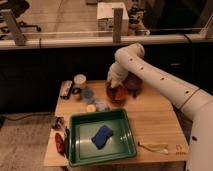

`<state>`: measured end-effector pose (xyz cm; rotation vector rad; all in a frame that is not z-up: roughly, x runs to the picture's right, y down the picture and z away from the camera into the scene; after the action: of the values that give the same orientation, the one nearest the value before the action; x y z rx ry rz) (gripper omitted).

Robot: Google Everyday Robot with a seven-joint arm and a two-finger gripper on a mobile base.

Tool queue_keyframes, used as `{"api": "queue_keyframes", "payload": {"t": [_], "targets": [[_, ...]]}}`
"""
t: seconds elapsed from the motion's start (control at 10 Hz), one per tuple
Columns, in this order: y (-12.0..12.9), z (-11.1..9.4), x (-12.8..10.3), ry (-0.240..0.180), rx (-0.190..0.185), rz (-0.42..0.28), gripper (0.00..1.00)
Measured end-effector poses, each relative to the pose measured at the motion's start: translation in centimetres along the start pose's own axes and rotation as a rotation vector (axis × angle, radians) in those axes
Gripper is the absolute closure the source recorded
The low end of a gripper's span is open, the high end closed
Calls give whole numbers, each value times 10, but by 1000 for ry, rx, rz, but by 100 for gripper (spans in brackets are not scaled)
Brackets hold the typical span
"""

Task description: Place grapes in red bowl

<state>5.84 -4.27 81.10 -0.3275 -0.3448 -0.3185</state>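
The red bowl [118, 94] sits at the back middle of the wooden table [150, 125], orange-red and round. My gripper [113, 84] hangs right over the bowl's left rim, at the end of the white arm that reaches in from the right. The grapes do not show as a separate thing; the gripper covers part of the bowl's inside. A dark purple bowl [135, 82] stands just right of and behind the red bowl, partly behind the arm.
A green tray [80, 150] with a blue sponge [102, 136] fills the front left. A white cup [79, 80], a dark can [65, 89] and small round lids [88, 95] stand at the back left. A pale strip [155, 147] lies front right.
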Motion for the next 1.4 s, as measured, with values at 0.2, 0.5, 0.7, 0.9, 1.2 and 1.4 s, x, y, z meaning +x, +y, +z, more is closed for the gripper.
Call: {"api": "queue_keyframes", "payload": {"t": [0.2,0.5,0.7,0.9,1.2,1.4], "targets": [[-1,2,1,-10,3,-5,89],[-4,7,2,-28,5,-20,89],[-5,10,3,-37,9,-23,89],[-7,11,3,-42,11,-31,89],[-10,16,0,-51,12,-42,89],[-11,18,1,-56,15,-47,89]]}}
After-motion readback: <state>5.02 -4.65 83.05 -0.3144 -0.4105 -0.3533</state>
